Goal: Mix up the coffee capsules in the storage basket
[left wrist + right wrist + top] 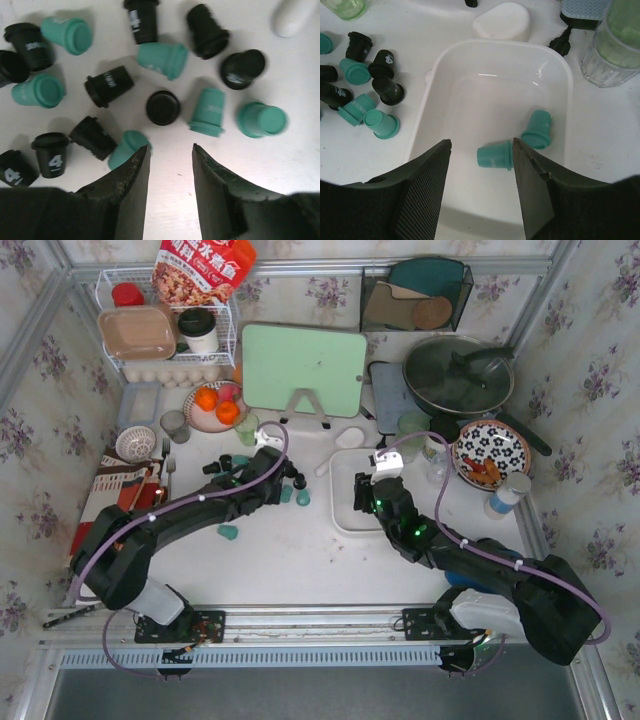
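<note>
Several teal and black coffee capsules (162, 59) lie scattered on the white table, also seen in the top view (229, 532). My left gripper (171, 148) hovers over them, open and empty; a teal capsule (127, 148) lies just beside its left finger. The white storage basket (495, 45) holds two teal capsules lying on their sides (494, 155) (537, 129). My right gripper (481, 145) is open and empty above the basket's near end. In the top view the left gripper (295, 480) is left of the basket (338, 515) and the right gripper (362, 495) is over it.
More capsules (381, 124) lie left of the basket. A clear glass (612, 45) stands at its far right and a white spoon (502, 21) behind it. A green cutting board (303, 368), a pan (458, 377), a flowered plate (490, 452) and a fruit plate (215, 405) stand further back.
</note>
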Controlling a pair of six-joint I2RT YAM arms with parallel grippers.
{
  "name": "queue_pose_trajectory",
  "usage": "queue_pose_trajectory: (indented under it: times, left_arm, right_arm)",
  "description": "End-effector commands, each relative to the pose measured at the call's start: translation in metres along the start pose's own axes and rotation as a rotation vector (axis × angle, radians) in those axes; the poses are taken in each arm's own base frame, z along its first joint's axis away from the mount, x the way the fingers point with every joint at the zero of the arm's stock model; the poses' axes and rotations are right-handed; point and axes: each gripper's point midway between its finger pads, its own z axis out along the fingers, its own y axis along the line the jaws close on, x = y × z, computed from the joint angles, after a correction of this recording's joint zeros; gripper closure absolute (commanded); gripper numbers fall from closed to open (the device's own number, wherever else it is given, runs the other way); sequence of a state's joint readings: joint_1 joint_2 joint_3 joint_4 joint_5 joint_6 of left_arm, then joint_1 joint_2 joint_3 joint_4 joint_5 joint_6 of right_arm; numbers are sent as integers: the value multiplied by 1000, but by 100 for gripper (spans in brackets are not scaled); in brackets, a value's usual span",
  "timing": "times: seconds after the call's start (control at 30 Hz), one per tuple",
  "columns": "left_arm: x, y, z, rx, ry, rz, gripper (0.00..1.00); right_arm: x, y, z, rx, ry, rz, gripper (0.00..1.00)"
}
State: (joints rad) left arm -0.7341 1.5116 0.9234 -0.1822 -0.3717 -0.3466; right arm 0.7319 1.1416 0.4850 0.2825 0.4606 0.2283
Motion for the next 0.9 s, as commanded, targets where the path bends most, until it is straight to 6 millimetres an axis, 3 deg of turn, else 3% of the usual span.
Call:
queue_pose_trajectory:
  times: [0.0, 0.1, 0.27, 0.6, 0.63, 0.73, 0.87]
  left_arm:
    - [8, 18, 13, -37, 62, -20, 52]
    - [1, 18, 23, -22, 54, -31, 46]
    - [-7, 10, 36, 0, 54, -19, 46]
    - [4, 22, 59, -57, 119, -32, 46]
    - [4, 22, 60, -53, 119, -31, 48]
    - [5, 20, 62, -41, 125, -22, 67]
    - [6, 16, 62, -15, 122, -17, 76]
  right_arm:
    - [-7, 7, 2, -30, -19, 4, 40]
    - [-7, 7, 2, -30, -15, 2, 40]
    - [-6, 9, 2, -37, -12, 0, 40]
    - [-6, 11, 2, -49, -6, -1, 40]
    - [-5, 11, 2, -50, -5, 0, 40]
    - [-6, 12, 2, -53, -6, 1, 40]
    - [-6, 12, 1, -54, -4, 1, 40]
